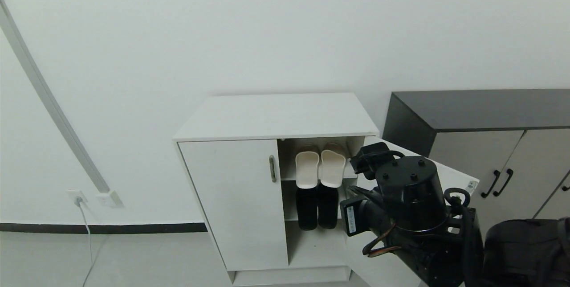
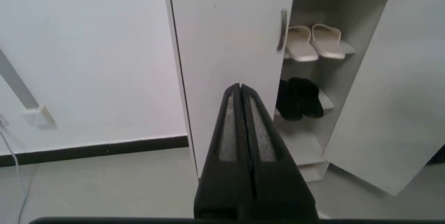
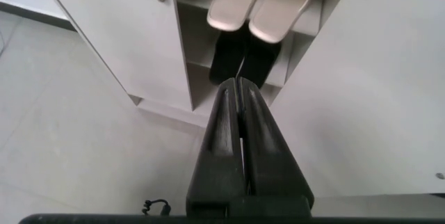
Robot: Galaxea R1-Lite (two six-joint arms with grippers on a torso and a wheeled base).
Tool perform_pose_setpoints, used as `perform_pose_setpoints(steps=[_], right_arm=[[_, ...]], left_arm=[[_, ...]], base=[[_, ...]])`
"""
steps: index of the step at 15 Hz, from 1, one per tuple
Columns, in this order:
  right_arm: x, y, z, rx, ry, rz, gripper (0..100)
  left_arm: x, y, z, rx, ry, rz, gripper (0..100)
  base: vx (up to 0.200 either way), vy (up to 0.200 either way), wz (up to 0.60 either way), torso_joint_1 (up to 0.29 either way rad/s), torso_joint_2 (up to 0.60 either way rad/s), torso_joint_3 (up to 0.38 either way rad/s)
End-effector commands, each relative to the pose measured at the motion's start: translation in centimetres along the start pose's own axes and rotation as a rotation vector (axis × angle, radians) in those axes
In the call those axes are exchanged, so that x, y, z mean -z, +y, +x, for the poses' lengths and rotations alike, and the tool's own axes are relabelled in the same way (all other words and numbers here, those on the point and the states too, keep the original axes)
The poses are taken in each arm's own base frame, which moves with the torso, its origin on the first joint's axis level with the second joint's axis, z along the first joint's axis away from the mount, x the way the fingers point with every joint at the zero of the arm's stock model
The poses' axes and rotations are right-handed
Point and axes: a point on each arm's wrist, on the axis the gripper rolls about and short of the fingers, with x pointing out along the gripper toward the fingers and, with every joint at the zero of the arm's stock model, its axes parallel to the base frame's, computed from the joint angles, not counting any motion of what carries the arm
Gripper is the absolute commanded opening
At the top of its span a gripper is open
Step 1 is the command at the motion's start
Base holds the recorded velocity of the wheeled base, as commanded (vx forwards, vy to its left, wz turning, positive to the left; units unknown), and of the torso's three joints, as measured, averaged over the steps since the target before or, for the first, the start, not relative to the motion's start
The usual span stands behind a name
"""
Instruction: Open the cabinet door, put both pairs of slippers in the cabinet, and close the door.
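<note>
Looking at the right pincer (image 3: 240,81) first: it's clenched tight, both fingers pressed flat together with nothing between them. It hangs in front of the open half of the cabinet (image 1: 276,115) and above the floor (image 3: 62,133), not touching anything. Straight past its tips are the black slippers (image 3: 240,60), side by side on the middle shelf (image 1: 291,219) with the toes facing out. One shelf up from those, a bit farther from the pincer, is the pair of cream slippers (image 3: 257,1), also side by side and sticking out a little over the shelf edge. So both pairs are inside already. The open door (image 3: 368,78) is swung wide just beside this pincer, on the robot's right of it.

The left pincer (image 2: 240,88) is clenched too and holds nothing. It sits well back from the cabinet, pointed at the shut door (image 2: 229,64). Past its tips and off toward the open side is that door's metal handle (image 2: 282,29), upright near the edge.

Farther out, to the right of the right pincer beyond the open door, there's a dark sideboard (image 1: 481,108) against the wall. Way off to the left of the left pincer, low on the wall, is a wall socket (image 1: 75,196) with a cable plugged in.
</note>
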Motion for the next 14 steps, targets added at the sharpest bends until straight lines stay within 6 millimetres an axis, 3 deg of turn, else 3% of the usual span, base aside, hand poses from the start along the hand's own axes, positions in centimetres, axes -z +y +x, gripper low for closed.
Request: perform_pose_setpoints(steps=[1,5,10,14], right_arm=[[0.3,-0.1,-0.8,-0.003,0.003,-0.008,0],[0.2,0.3,0.8,-0.029,0.013,-0.009,0],[-0.5,-0.2,0.6,-0.019,-0.010,0.008,0],[-0.3,-0.7,0.0,-0.017,-0.006,-0.009,0]], left_arm=[[0.0,0.0,0.0,-0.020,0.000,-0.010,0],[0.0,0.1,0.0,-0.037,-0.001,-0.032,0],[0.0,0.1,0.0,-0.034,-0.001,-0.032,0],[0.0,0.1,0.0,-0.034,0.000,-0.030,0]], base=[[0.000,0.000,0.00,0.246,-0.57,-0.330],[0.000,0.000,0.00,0.267,-0.60,-0.339],[0.000,0.000,0.00,0.197,-0.44,-0.245],[0.000,0.000,0.00,0.033,-0.08,-0.037]])
